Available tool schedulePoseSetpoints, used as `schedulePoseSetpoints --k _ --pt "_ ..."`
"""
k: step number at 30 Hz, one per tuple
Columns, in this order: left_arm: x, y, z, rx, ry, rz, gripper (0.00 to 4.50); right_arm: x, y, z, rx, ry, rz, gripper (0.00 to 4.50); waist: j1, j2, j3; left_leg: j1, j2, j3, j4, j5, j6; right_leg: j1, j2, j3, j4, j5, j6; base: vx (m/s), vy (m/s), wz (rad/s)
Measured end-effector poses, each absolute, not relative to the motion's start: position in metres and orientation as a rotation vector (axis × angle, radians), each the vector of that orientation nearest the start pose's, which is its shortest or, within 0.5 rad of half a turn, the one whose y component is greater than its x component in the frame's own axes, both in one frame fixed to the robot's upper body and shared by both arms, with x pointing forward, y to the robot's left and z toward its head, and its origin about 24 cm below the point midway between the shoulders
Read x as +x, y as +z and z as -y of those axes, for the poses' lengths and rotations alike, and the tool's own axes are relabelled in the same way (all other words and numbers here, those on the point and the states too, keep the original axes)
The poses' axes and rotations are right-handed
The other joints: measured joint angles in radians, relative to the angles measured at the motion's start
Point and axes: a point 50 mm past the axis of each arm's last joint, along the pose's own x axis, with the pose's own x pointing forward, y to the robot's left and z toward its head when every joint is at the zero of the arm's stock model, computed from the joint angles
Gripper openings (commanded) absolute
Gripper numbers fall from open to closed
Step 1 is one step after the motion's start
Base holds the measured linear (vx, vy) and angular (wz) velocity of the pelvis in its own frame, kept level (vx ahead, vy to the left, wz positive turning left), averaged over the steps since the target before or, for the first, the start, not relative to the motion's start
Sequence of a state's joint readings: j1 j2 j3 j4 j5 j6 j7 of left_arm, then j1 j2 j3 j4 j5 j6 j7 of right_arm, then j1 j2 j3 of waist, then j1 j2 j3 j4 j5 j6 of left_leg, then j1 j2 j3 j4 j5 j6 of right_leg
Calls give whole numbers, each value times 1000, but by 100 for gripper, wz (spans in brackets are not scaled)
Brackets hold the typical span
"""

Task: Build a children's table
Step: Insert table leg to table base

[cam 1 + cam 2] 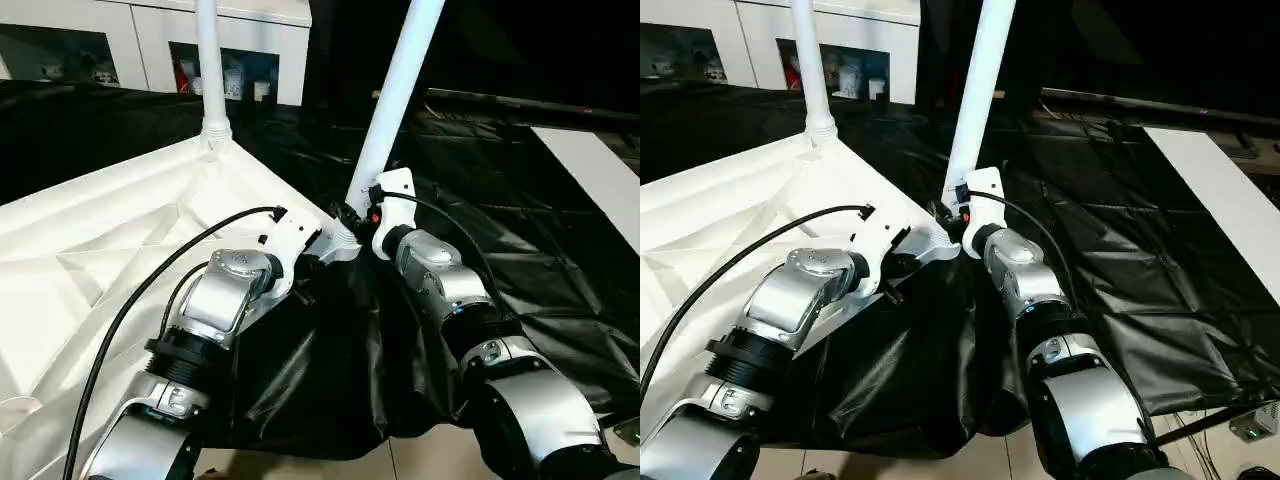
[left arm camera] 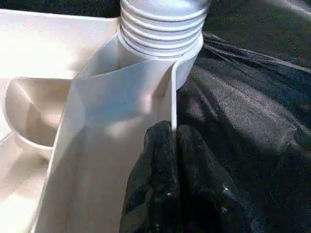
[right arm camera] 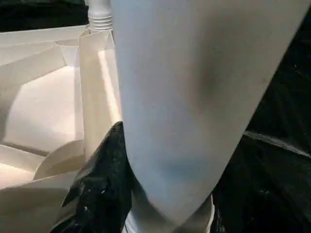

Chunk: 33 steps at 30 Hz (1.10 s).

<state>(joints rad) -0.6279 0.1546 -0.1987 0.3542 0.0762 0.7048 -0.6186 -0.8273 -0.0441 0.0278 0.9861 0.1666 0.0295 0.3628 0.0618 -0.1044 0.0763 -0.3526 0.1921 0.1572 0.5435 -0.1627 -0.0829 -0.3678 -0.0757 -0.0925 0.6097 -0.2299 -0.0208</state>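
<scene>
Surface: big table (image 1: 560,290) under crinkled black sheeting, its near edge just ahead of the robot, sheet drooping over it.
Task thing: children's table, its top (image 1: 110,250) upside down on the table's left part, ribs up, one corner reaching the near edge.
Left hand (image 2: 172,145): closed, fingers pinching the thin wall of the top just below the near corner socket; likely steadying the top.
Right hand (image 1: 362,215): fingers closed around the near leg (image 1: 400,80) just above its socket; black finger (image 3: 104,179) against the tube. Probably seating or turning it.
Near leg: leans right, so likely not fully home.
Far leg (image 1: 208,60): upright in the far corner socket.
Room: open sheet to the right; white board (image 1: 600,175) at the far right edge; white cabinet (image 1: 150,40) behind.
</scene>
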Motion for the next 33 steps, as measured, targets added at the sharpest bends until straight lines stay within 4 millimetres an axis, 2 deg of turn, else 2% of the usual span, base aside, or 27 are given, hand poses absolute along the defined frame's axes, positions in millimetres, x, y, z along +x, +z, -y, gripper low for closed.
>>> schedulePoseSetpoints --k 3,4,6,8,10,14,16,19,22,30,33 --pt "336 71 -93 268 -736 -544 0 376 68 83 60 534 -221 187 0 1 1 0 0 0 0 0 0 0 0 0 0 0 0 0 0 0" --pt "337 71 -95 271 -735 -542 0 377 68 84 68 540 -219 222 0 1 1 0 0 0 0 0 0 -1 0 0 0 0 0 0 0 0" --pt "337 71 -96 272 -740 -538 0 377 69 87 76 556 -216 257 1 2 1 -1 0 0 0 0 0 -1 0 0 0 0 0 0 0 0" --pt "337 72 -95 273 -752 -528 0 375 61 91 110 559 -249 257 3 4 3 -3 0 0 0 0 0 -2 0 0 0 0 0 0 0 0" --pt "337 74 -96 272 -763 -517 0 374 62 94 132 578 -239 290 6 11 5 -7 0 2 0 0 0 -7 0 1 1 1 -1 0 0 0" --pt "338 76 -96 271 -773 -505 0 373 61 100 131 606 -243 318 15 12 6 -15 2 4 2 2 2 -15 0 0 5 1 -2 0 0 0" --pt "339 76 -96 272 -777 -504 0 372 60 102 124 620 -249 335 17 14 7 -15 4 6 4 4 6 -15 0 0 6 2 -2 0 0 0" --pt "340 77 -99 280 -783 -497 0 364 47 110 121 651 -295 360 23 16 9 -15 10 14 6 3 4 -16 1 0 6 2 -3 0 0 0" --pt "342 78 -102 296 -796 -490 0 361 49 113 85 702 -288 382 23 18 10 -15 12 15 7 2 2 -16 2 0 6 3 -2 0 0 0" --pt "336 81 -118 394 -986 -471 0 340 53 132 -21 885 -256 382 38 18 10 -18 13 16 10 5 7 -17 3 -1 7 3 -2 0 0 0" --pt "328 79 -126 434 -1129 -462 0 332 58 138 -61 938 -225 382 50 18 10 -18 13 16 13 4 7 -16 2 -1 8 3 -2 0 0 0"
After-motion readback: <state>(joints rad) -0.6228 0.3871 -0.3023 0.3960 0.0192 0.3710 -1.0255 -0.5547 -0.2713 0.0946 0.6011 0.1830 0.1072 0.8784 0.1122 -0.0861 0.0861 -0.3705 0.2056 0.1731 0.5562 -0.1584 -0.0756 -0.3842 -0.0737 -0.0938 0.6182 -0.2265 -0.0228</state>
